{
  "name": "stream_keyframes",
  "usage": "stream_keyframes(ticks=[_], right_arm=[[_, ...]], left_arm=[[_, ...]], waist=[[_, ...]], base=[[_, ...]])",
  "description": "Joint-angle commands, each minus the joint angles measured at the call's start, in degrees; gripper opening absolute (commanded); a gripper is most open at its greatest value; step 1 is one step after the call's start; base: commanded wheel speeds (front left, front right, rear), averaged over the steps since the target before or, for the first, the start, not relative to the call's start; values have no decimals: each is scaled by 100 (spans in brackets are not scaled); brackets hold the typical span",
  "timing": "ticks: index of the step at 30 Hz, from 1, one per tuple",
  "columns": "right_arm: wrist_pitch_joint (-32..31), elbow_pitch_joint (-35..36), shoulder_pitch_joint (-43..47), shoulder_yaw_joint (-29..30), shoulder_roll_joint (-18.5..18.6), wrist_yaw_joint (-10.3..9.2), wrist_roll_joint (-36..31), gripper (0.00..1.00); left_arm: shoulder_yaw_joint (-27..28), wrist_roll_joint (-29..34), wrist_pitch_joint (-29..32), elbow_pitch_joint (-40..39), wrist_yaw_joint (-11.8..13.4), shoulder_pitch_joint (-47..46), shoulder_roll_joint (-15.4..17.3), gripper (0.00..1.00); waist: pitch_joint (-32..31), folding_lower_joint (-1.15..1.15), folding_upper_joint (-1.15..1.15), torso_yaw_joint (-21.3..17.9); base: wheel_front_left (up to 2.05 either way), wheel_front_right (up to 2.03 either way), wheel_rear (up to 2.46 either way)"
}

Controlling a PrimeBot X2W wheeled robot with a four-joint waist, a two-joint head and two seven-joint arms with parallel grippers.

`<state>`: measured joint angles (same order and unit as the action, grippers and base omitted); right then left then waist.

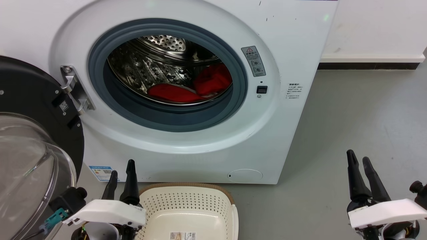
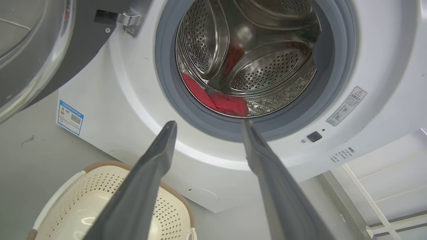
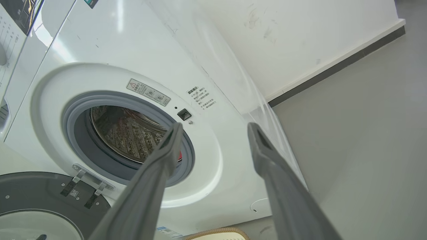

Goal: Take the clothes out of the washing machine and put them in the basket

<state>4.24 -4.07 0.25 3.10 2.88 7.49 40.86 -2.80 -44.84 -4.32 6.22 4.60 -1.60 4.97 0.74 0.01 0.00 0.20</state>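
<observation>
Big white washing machine [image 1: 293,40] on the grey floor [image 1: 360,116], back against the white wall [image 1: 373,26]. Round door [image 1: 33,143] with a black rim and a see-through bulge, swung wide open at the machine's left side, hanging on a silver hinge [image 1: 75,88]. Grey rubber ring [image 1: 166,116] round the hole, and behind it a shiny steel drum [image 1: 143,71] full of little holes. Low cream basket [image 1: 186,201] with a brown rim, on the floor just in front of the machine's bottom front edge, right under the hole, with a sticker [image 1: 182,236] at its near side and no clothes in it yet. Left gripper [image 1: 122,168] low down at the basket's left rim, between the basket and the door, two dark fingers pointing up at the machine, spread apart, holding nothing. Right gripper [image 1: 358,155] over bare floor, well off to the right of the machine's front right corner and well apart from the basket, fingers also spread apart, holding nothing. Red clothes [image 1: 210,81] still inside the drum, lying at its bottom toward the right side, close to the front edge just behind the rubber ring. Grey warning label [image 1: 255,61] just right of the ring, a small black square [image 1: 262,89] under it, and a blue label [image 1: 101,172] at the machine's bottom left corner
</observation>
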Motion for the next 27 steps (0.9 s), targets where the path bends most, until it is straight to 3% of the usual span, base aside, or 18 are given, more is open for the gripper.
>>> stream_keyframes(ticks=[1,27], right_arm=[[74,134,-10,-22,5,0,-276,100],[509,456,200,-147,3,0,-2279,100]], left_arm=[[-55,212,-71,-121,45,-16,66,100],[-346,1842,-496,-333,302,178,83,100]], waist=[[2,-1,0,3],[34,-1,0,33]], base=[[0,0,0],[0,0,0]])
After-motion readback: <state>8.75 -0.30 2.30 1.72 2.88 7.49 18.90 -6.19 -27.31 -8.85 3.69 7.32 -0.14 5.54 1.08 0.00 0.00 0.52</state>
